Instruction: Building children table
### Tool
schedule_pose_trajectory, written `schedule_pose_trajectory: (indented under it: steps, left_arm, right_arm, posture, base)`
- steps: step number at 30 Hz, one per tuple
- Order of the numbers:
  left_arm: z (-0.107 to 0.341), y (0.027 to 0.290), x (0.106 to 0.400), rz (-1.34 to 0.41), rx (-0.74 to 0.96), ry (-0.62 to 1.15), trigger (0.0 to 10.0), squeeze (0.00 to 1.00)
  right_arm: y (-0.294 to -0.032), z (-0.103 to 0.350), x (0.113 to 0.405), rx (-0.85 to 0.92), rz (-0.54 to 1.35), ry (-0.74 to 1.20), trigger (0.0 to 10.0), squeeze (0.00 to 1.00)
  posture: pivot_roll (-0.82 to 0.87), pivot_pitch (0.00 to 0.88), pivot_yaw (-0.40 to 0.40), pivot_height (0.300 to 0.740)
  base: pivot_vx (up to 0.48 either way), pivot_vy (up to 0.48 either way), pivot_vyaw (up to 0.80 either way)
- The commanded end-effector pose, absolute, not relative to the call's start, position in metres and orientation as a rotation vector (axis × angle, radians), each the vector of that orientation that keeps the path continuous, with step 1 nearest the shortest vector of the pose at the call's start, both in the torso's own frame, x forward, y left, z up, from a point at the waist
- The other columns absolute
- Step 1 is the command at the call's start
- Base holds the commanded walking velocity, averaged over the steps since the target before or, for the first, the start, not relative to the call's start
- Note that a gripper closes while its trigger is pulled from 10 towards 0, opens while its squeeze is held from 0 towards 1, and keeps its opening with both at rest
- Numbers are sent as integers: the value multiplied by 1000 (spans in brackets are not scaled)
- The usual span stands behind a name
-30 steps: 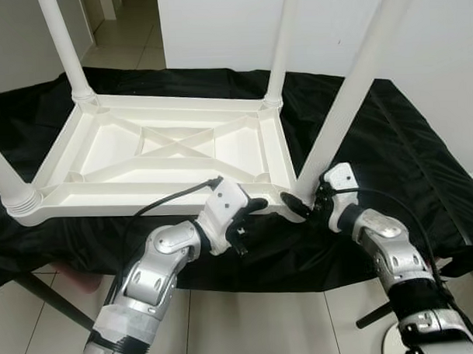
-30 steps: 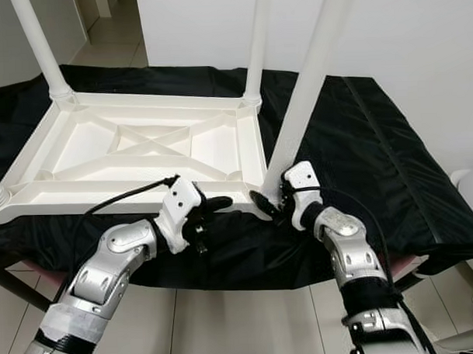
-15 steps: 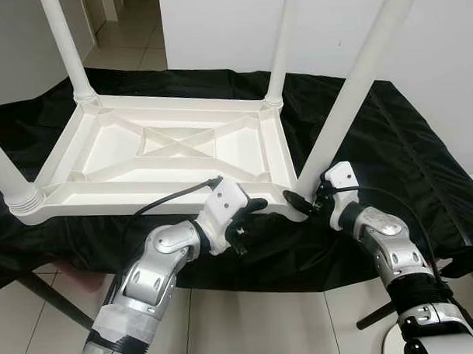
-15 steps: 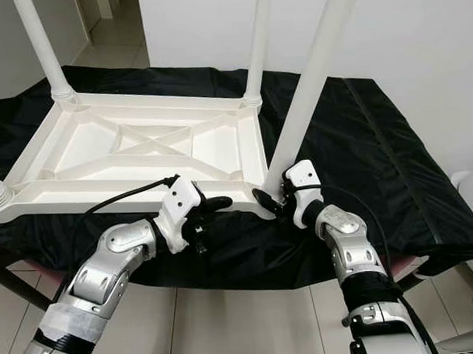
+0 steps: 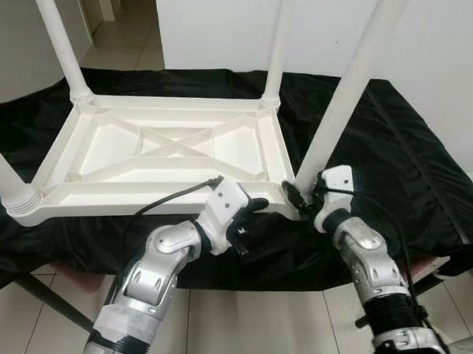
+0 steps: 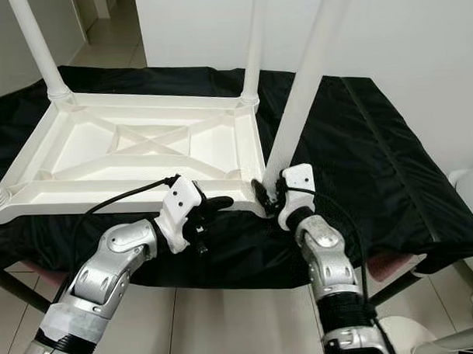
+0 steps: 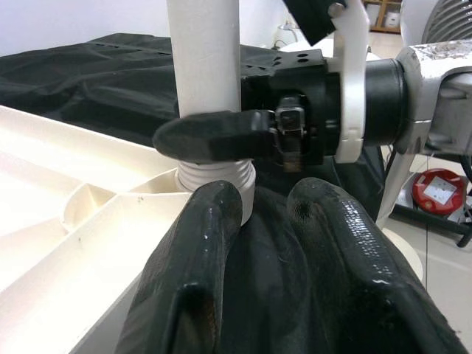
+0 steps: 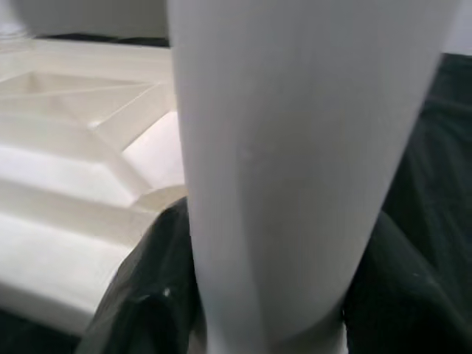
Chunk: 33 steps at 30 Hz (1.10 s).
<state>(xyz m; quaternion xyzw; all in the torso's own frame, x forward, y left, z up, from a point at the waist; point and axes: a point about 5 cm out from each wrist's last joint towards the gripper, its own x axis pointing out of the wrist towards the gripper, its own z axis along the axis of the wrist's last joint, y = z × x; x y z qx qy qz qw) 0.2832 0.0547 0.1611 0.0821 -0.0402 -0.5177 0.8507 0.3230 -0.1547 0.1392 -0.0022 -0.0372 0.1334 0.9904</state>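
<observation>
On a surface draped in black cloth [image 5: 391,140], the white table top [image 5: 173,152] lies upside down, so its corner sockets face up and the legs can go in from above. At the table top's near right corner stands the leg [image 5: 339,115] now being fitted, with ridged threads showing at its foot. Clamped around that leg just above the socket is the right gripper [image 5: 301,198], one finger [image 7: 214,137] across the front of it, most likely to turn it home. Just left of that corner, the left gripper [image 5: 249,210] rests against the table top's near edge, its fingers [image 7: 193,273] a little apart and holding nothing, probably steadying the table top against the twist. Three other legs already stand at the remaining corners
</observation>
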Motion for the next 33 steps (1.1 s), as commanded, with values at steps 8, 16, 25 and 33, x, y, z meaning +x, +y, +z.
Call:
schedule_pose_trajectory:
  steps: [8, 16, 25, 33]
  left_arm:
    - [159, 53, 282, -1083, 178, -84, 10000, 0]
    - [159, 53, 282, -1084, 177, -85, 10000, 0]
    - [159, 54, 282, -1082, 183, -86, 10000, 0]
    - [161, 56, 282, -1076, 189, -92, 10000, 0]
  right_arm:
    - [-142, 127, 315, 73, -6, 2, 10000, 0]
    - [-114, 129, 307, 134, -126, 8, 10000, 0]
    - [-117, 140, 303, 131, -92, -66, 10000, 1000]
    - [-140, 143, 298, 153, 31, -115, 10000, 1000]
  posture:
    - [-6, 30, -42, 740]
    - [2, 22, -47, 740]
    - [9, 14, -48, 740]
    - [10, 8, -47, 740]
  base:
    - [0, 0, 0]
    - [0, 0, 0]
    - [0, 0, 0]
    - [0, 0, 0]
